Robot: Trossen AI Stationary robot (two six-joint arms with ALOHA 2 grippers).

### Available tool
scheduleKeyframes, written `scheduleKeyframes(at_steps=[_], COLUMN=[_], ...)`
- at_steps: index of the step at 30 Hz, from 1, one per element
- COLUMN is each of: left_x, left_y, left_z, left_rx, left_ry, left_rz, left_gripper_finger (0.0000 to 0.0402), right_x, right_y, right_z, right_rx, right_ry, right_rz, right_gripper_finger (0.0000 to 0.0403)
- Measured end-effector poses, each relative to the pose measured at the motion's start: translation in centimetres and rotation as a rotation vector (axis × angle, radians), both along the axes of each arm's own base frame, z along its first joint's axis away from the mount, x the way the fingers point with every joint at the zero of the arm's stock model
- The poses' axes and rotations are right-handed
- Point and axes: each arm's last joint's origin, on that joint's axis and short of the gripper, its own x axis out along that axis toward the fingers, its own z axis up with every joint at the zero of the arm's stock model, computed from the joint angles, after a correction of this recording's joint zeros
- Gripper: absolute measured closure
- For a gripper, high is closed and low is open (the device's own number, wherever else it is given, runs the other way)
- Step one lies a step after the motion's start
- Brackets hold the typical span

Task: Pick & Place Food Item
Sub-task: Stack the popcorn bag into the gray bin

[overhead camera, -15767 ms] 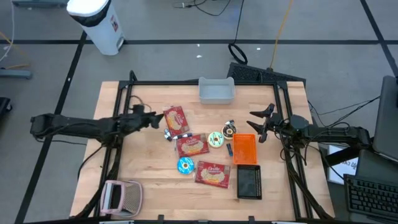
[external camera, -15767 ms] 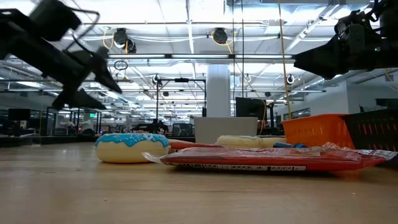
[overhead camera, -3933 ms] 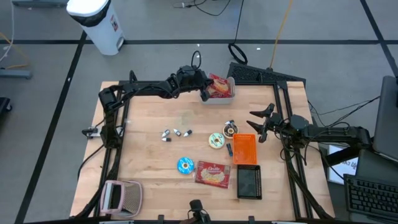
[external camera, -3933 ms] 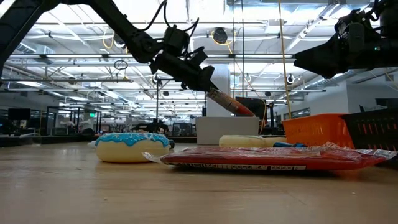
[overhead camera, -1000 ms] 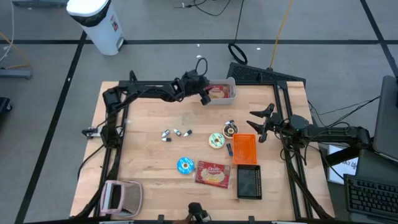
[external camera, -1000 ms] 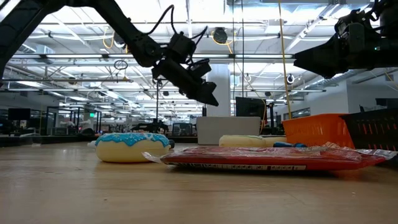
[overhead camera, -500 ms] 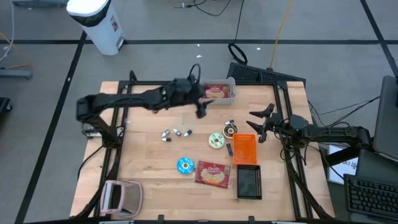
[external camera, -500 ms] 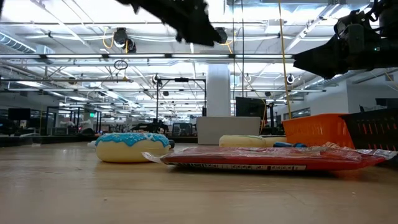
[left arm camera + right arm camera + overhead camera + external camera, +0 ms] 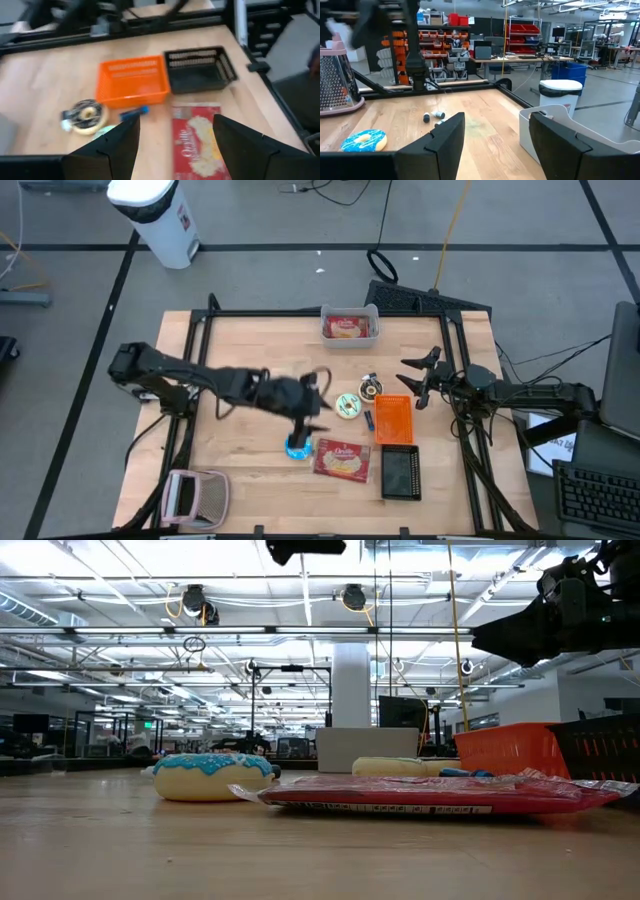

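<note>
Near table centre: left gripper (image 9: 303, 428) hangs over the blue-iced donut (image 9: 297, 446), fingers (image 9: 112, 145) spread apart, nothing between them.
Front of table (image 9: 240, 480): snack packet (image 9: 343, 461) lies flat just beside the donut, toward the right edge; black basket (image 9: 400, 473) sits beyond it, near the front right corner.
Back edge, middle: grey bin (image 9: 349, 326) with red snack packets (image 9: 347, 328) lying inside.
Right of centre: orange basket (image 9: 393, 420), with a pale-iced donut (image 9: 348, 405) and a chocolate donut (image 9: 369, 389) close by; small blue item beside the orange basket, too small to identify.
Right edge: right gripper (image 9: 412, 383) waits above the table near the orange basket, fingers (image 9: 442, 137) apart, empty.
Front left corner: pink grater (image 9: 196, 496).
</note>
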Motion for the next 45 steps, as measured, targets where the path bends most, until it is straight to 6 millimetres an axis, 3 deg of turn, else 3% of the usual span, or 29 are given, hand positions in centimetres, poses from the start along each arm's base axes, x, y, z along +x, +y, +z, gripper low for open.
scheduleKeyframes(at_steps=[9,22,27,38,45], left_x=[1.1,3.7,4.1,4.1,3.7], left_y=[-4.0,-4.7,-4.9,-5.1,-6.4], left_z=[-4.5,-12.8,-15.1,-15.5,-15.5], left_rx=[0.022,0.050,0.037,0.021,0.065], left_ry=[0.141,0.356,0.415,0.426,0.411], left_rz=[0.032,0.140,0.176,0.188,0.160], left_gripper_finger=[0.0151,0.0151,0.0151,0.0151,0.0151], right_x=[0.1,0.1,0.1,0.1,0.1], right_y=[0.0,0.0,0.0,0.0,0.0], right_z=[-0.1,-0.2,-0.2,-0.2,-0.2], right_rx=[0.001,0.002,0.002,0.002,0.002], right_ry=[0.009,0.017,0.017,0.017,0.017], right_rz=[0.000,0.000,0.000,0.000,0.000], right_gripper_finger=[0.0193,0.0193,0.0193,0.0193,0.0193])
